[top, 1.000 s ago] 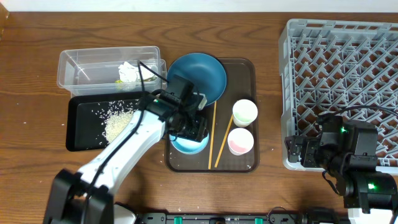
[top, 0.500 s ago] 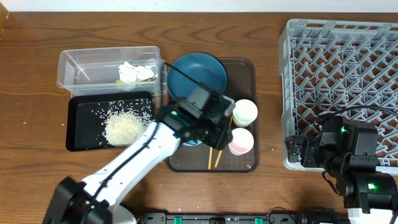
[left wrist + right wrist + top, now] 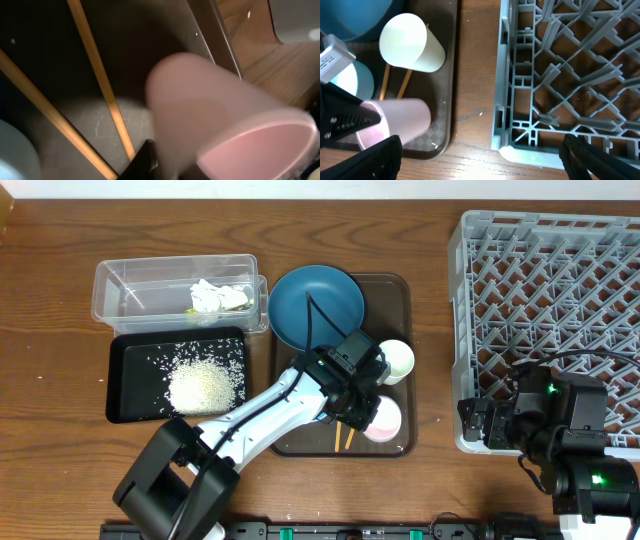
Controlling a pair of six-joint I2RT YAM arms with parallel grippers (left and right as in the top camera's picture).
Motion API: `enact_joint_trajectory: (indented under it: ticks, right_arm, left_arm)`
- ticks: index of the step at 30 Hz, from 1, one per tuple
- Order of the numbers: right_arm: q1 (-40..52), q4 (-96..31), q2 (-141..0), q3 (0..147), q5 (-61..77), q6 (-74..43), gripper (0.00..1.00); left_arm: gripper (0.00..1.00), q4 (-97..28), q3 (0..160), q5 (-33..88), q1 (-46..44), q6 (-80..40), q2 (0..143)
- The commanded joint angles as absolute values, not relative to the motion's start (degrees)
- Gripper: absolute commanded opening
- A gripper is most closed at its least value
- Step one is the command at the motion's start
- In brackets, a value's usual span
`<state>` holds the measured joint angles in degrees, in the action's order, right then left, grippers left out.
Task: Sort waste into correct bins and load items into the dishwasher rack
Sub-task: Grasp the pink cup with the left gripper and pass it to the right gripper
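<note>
Toward 9 o'clock on the desk (image 3: 50, 430), the clear tub (image 3: 120, 290) held a crumpled white tissue (image 3: 207, 295). Just at its 6 o'clock lay the black tray (image 3: 125, 380), with a heap of rice grains (image 3: 200, 385) in it. In the middle of the desk sat the brown tray (image 3: 400, 290), with the blue plate (image 3: 320, 305) at its 11 o'clock corner. The light blue bowl (image 3: 352, 82) was mostly hidden under the left arm. Two chopsticks (image 3: 100, 80) lay side by side on the brown tray.

The left gripper (image 3: 360, 410) was closed on the rim of the pink cup (image 3: 385, 420), which leaned over the tray's 5 o'clock corner. The cream cup (image 3: 397, 360) stood just at the pink cup's 12 o'clock.

The grey rack (image 3: 550, 280) filled the desk's 3 o'clock side. At its 7 o'clock corner the right gripper (image 3: 480, 160) hung with its fingers spread wide apart, gripping nothing.
</note>
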<state>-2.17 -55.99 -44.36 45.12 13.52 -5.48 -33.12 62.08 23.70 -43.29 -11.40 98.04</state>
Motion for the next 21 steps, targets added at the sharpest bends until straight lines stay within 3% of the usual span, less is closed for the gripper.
enact_joint_trajectory:
  ticks: [1,10,14,21]
  right_arm:
    - [-1.45,-56.21,-44.16,46.22,13.96,-5.72,0.99]
    - [-1.48,-56.6,-44.16,46.22,13.56,-5.06,0.99]
    - [-1.48,-56.6,-44.16,46.22,13.85,-5.1,0.99]
    - [-1.45,-50.0,-44.27,46.04,38.22,-2.87,0.98]
  left_arm:
    - [0.06,-33.63,62.92,23.33,-43.31,-11.77,96.64]
    - [0.06,-37.47,62.92,23.53,-39.03,-12.19,85.69]
    - [0.06,-36.27,62.92,25.52,-32.75,-20.14,80.73]
    - [0.06,-23.73,62.89,57.91,-21.98,-22.59,81.03]
